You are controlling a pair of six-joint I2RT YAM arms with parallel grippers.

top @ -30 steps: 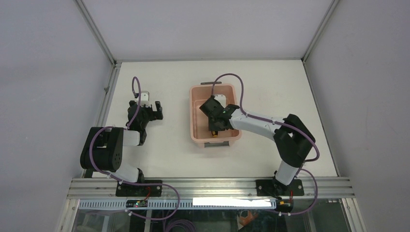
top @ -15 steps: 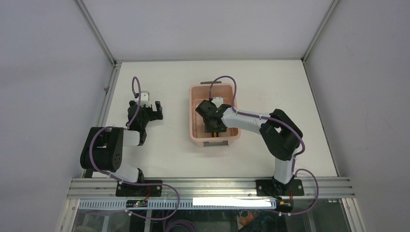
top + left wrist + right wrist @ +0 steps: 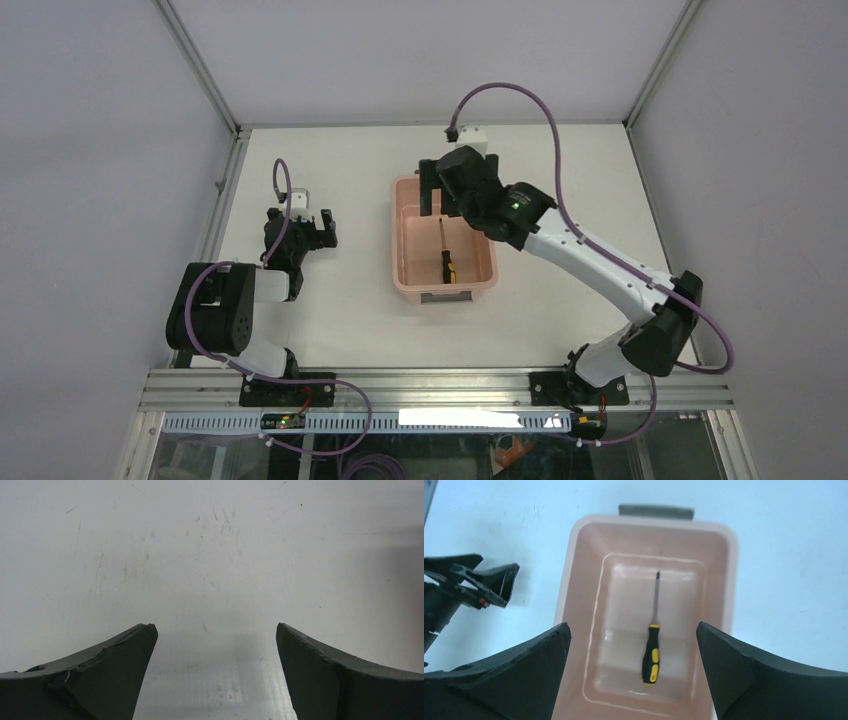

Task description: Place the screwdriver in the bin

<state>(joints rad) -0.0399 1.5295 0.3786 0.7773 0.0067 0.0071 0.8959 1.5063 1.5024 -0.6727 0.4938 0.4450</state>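
Observation:
The screwdriver (image 3: pixel 445 258) (image 3: pixel 651 650) lies flat on the floor of the salmon-pink bin (image 3: pixel 394 245) (image 3: pixel 572 560), touching neither gripper. Its yellow-and-black handle points toward the arms' side and its thin shaft toward the far end. My right gripper (image 3: pixel 437 194) (image 3: pixel 632 625) hangs open above the bin's far end, well above the screwdriver, with nothing between its fingers. My left gripper (image 3: pixel 322 230) (image 3: pixel 216 626) is open over bare table left of the bin, empty.
The bin has a grey handle (image 3: pixel 656 510) at its short end. The left gripper's fingers (image 3: pixel 484 582) show left of the bin in the right wrist view. White scuffed tabletop (image 3: pixel 210 555) surrounds the bin; metal frame rails run along the table's edges.
My right gripper opened and let go of the screwdriver, which now lies in the bin. The right arm rose and swung toward the bin's far end. The left arm has not moved.

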